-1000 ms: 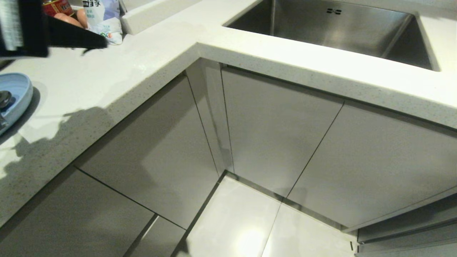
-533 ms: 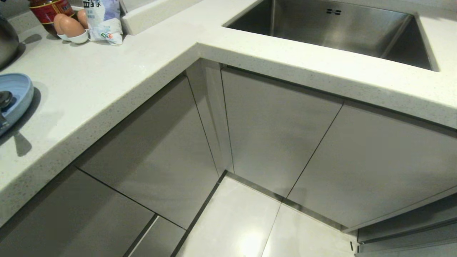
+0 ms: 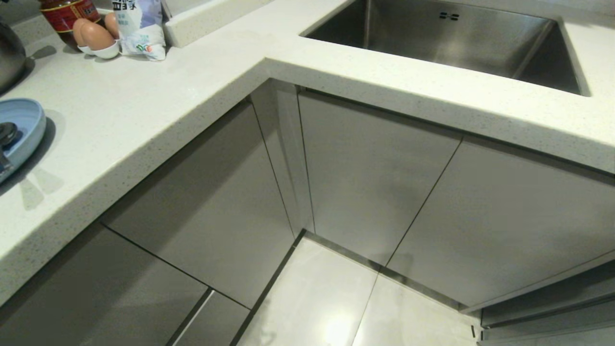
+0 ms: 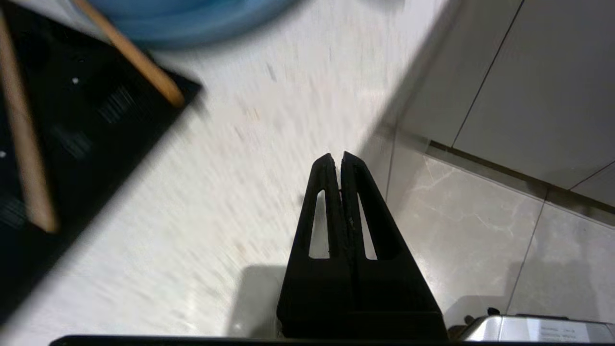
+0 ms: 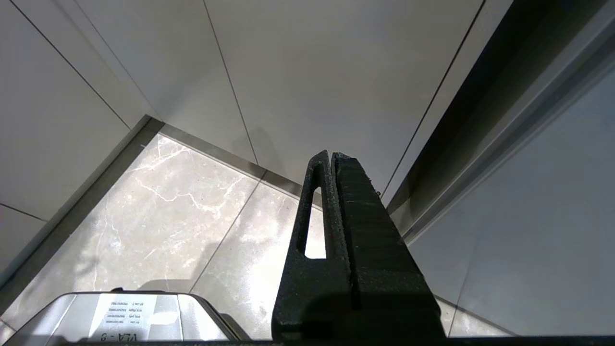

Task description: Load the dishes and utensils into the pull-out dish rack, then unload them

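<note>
Left gripper (image 4: 336,156) hangs over the white countertop (image 4: 230,192) near its edge, fingers pressed tight together, nothing between them. Left wrist view is smeared w/ blur. Right gripper (image 5: 331,154) is down low in front of the cabinets, also closed tight & empty, pointing at the marble floor tiles (image 5: 158,216).

Biggest thing up top: speckled white L-shaped counter (image 3: 158,110), wrapping the corner. Below it, flat grey-white cabinet fronts (image 3: 375,178), all flush — can't tell which one fronts the pull-out dish rack; no wire basket showing. Steel sink (image 3: 451,38) sunk into the counter at the far right side. Glossy floor (image 3: 326,298) in the corner below.

Next down: black cooktop (image 4: 72,144) set in the counter, seen from the left wrist cam. Pale blue plate (image 3: 26,125) sits at the head view's left edge on the counter, something dark & metallic on it (image 3: 6,134) — cut off, can't say what. Same blue rim (image 4: 192,19) shows in the wrist view, just beside the cooktop corner.

Smaller: two wooden utensil handles, lying across the cooktop, one resting up on the blue rim, tips apart. Far back corner: steel pot (image 3: 9,53), red-label jar (image 3: 67,12), packet (image 3: 139,29), eggs (image 3: 93,34) in a small white dish.
</note>
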Available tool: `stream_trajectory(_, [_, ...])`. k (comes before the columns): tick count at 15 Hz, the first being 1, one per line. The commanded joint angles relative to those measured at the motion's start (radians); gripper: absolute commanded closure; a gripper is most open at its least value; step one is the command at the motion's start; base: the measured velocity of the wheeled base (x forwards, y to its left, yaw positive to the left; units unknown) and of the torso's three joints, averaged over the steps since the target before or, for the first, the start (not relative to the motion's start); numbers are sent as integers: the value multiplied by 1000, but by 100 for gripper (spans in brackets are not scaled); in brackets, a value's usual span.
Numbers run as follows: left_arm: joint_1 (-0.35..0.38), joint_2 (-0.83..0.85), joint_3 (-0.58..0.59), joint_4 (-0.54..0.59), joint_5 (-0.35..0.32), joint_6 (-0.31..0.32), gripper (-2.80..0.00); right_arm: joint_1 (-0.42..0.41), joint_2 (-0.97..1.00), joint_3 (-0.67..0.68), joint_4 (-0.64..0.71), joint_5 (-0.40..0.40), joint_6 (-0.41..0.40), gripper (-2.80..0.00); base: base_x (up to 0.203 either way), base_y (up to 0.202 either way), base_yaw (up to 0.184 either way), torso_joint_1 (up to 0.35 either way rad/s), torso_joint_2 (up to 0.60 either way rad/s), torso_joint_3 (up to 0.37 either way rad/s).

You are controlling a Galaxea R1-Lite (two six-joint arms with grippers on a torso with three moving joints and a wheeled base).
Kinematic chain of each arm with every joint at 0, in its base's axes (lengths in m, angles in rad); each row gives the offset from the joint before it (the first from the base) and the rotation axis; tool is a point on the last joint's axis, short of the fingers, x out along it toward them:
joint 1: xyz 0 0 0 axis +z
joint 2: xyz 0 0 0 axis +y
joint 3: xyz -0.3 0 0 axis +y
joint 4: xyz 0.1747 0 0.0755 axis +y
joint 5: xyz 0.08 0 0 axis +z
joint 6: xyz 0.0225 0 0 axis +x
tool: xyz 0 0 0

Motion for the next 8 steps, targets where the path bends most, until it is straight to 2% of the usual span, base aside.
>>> stream_trajectory(1, [-12,-154,226,-104,5,-12,0,0,0,0,0,1,0,0,0,0,0,0,0,0])
stream_trajectory(4, [-23,-257,457,-267,16,-31,0,0,0,0,0,1,0,0,0,0,0,0,0,0])
stream_trajectory(6, [-25,-264,623,-434,14,-24,0,0,0,0,0,1,0,0,0,0,0,0,0,0])
stream_trajectory(7, [-25,-266,666,-537,-3,-26,0,0,0,0,0,1,0,0,0,0,0,0,0,0])
stream_trajectory(8, [-25,-267,673,-560,-30,-35,0,0,0,0,0,1,0,0,0,0,0,0,0,0])
